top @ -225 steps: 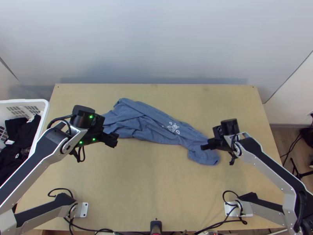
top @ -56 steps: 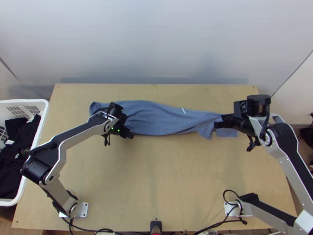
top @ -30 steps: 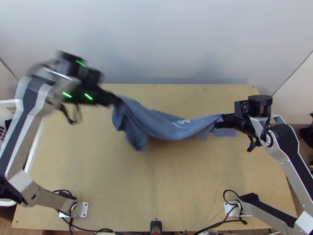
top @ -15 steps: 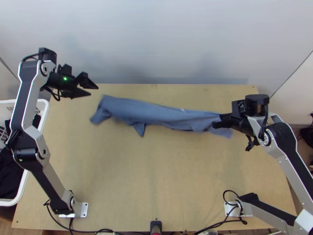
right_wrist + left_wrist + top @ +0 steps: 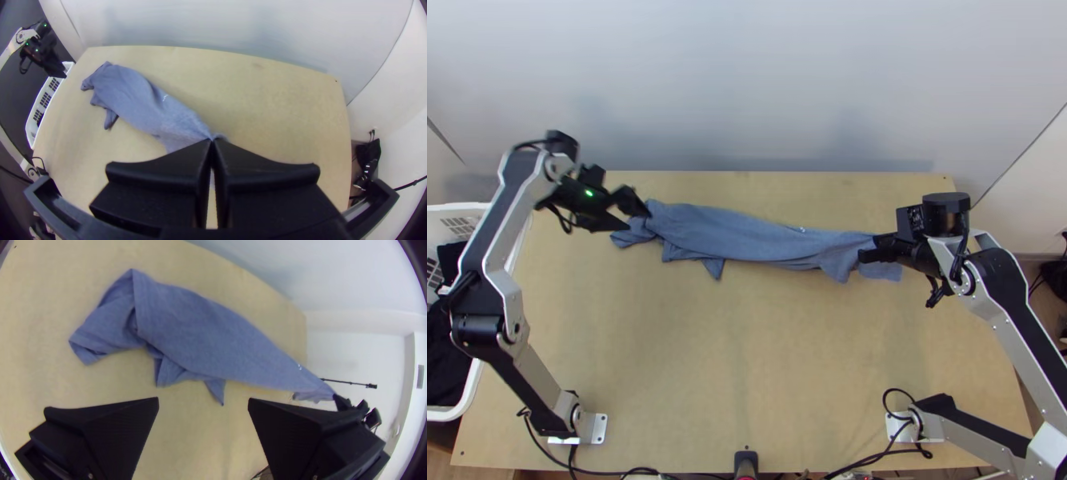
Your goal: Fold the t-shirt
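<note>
1. The blue t-shirt point(image 5: 743, 234) lies across the far half of the table point(image 5: 747, 360), bunched into a long uneven strip. Its long axis runs left to right, the right end slightly nearer than the left. A small pointed flap point(image 5: 713, 266) sticks out on its near side, and the left end is crumpled, with a turned-over part.
2. At the right end, the right gripper point(image 5: 212, 140) has its fingers together on a pinch of the cloth, a loose bit hanging beside them.
3. Over at the left end, the left gripper point(image 5: 203, 399) is spread wide with no cloth between its fingers. It hangs by the crumpled end, so from there the shirt stretches away to the right, towards the other gripper. For that left end, the left arm is plainly the nearer one.
4. Off the table's left side stands a white basket point(image 5: 451, 414) with dark clothes point(image 5: 443, 344) in it.
5. I'd say this is the spreading-out stage, well short of a proper fold. The next move probably wants the left gripper on a left corner, pulling against the right; catching two layers would keep the strip bunched.
</note>
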